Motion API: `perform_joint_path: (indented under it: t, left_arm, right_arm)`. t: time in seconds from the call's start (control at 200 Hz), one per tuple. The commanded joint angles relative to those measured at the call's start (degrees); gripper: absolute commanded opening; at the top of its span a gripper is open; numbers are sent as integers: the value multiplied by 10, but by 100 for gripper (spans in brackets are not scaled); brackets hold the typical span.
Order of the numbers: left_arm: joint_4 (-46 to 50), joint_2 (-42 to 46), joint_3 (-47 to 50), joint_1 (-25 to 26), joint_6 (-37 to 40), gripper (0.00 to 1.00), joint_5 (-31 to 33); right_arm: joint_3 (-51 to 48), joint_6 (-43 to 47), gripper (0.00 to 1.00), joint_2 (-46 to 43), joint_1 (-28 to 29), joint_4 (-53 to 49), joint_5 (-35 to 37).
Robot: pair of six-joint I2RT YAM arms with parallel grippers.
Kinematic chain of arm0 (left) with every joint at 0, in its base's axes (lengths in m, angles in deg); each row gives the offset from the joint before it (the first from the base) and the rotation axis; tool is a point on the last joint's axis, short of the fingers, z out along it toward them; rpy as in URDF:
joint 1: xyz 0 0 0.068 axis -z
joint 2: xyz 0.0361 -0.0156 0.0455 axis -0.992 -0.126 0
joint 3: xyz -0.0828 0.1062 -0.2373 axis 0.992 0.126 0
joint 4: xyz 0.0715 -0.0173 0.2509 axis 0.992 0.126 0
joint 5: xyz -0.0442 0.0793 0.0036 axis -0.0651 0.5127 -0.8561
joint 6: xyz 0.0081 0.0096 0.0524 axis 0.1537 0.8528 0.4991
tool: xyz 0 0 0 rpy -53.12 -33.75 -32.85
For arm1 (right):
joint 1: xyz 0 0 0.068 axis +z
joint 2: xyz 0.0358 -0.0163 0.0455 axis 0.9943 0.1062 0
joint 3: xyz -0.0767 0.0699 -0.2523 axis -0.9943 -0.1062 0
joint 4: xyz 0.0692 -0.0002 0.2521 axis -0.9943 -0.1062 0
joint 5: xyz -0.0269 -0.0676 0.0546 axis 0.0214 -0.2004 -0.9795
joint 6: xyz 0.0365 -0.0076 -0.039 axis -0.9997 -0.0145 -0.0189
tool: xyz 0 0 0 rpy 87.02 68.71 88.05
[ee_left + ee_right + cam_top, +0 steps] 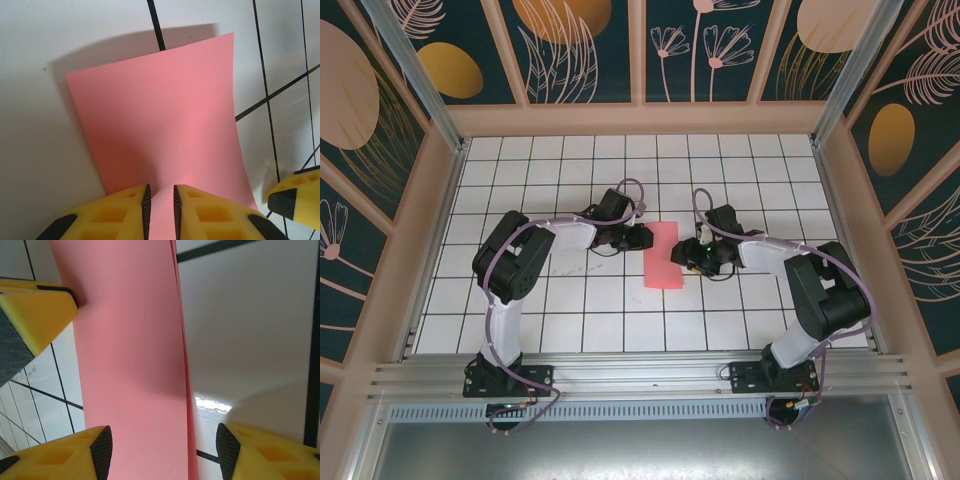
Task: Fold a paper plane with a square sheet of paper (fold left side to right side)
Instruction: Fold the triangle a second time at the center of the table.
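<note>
The square sheet of paper [663, 255] lies folded in half on the tiled table, a narrow pink-red rectangle with its long side running away from the arms. My left gripper [638, 238] is at the paper's left edge. In the left wrist view its fingers [160, 212] stand a narrow gap apart with the pink paper [160, 120] under and between them. My right gripper [692, 258] is at the right edge. Seen from the right wrist, it [165, 452] is wide open over the paper [130, 365], whose two layered edges show on the right.
White tiles with black grid lines [570, 300] spread around the paper. Wooden walls [420, 240] close in the left, right and back of the table. A yellow finger of the left gripper [35, 315] shows in the right wrist view.
</note>
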Motion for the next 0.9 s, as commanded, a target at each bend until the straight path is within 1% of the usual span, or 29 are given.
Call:
perform_joint_path:
  t: [0.0,0.165,0.5,0.741,0.821,0.896]
  left_arm:
    - [7,-10,4,4,8,24,8]
    - [7,-10,3,4,9,24,7]
    - [3,-5,4,6,9,24,6]
    - [-8,9,10,6,11,26,0]
    - [-17,28,15,7,18,29,3]
    - [-44,64,36,7,21,40,16]
  right_arm:
    - [16,-9,59,2,-2,-18,-24]
    - [12,-18,58,8,0,-12,-48]
    - [18,-21,58,29,7,-3,-56]
    - [14,-45,55,33,9,48,-93]
    - [19,-47,55,32,8,51,-88]
    - [22,-52,55,35,4,64,-94]
